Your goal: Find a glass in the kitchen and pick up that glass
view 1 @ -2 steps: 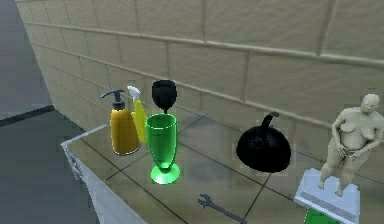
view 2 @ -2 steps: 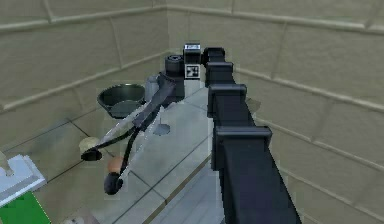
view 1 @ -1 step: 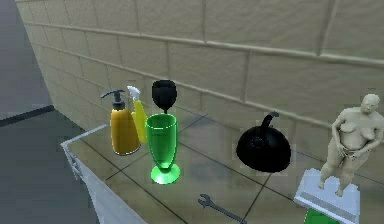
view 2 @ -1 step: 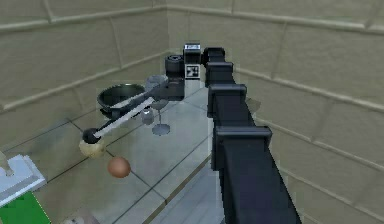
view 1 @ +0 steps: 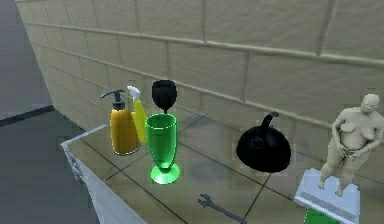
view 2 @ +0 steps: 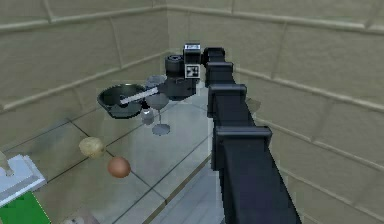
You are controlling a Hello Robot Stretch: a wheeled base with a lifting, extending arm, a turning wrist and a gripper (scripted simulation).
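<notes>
On the tiled counter (view 1: 200, 150) stands a green stemmed glass (view 1: 163, 147), near the forward view's middle. Behind it rises a dark wine glass (view 1: 164, 95). In the arm side view the dark arm (view 2: 235, 130) reaches up the picture over the counter, with the gripper (view 2: 143, 97) at its far end. A clear stemmed glass (view 2: 158, 120) stands on the surface right at the gripper, beside a dark pan (view 2: 120, 101). I cannot tell whether the gripper holds anything.
A yellow spray bottle (view 1: 124, 126), black kettle (view 1: 264, 148), wrench (view 1: 222, 206) and pale statue (view 1: 351, 140) share the counter against a tan block wall (view 1: 250, 50). A potato (view 2: 92, 147), a reddish round thing (view 2: 119, 167) and a green box (view 2: 22, 195) lie toward the arm side view's left.
</notes>
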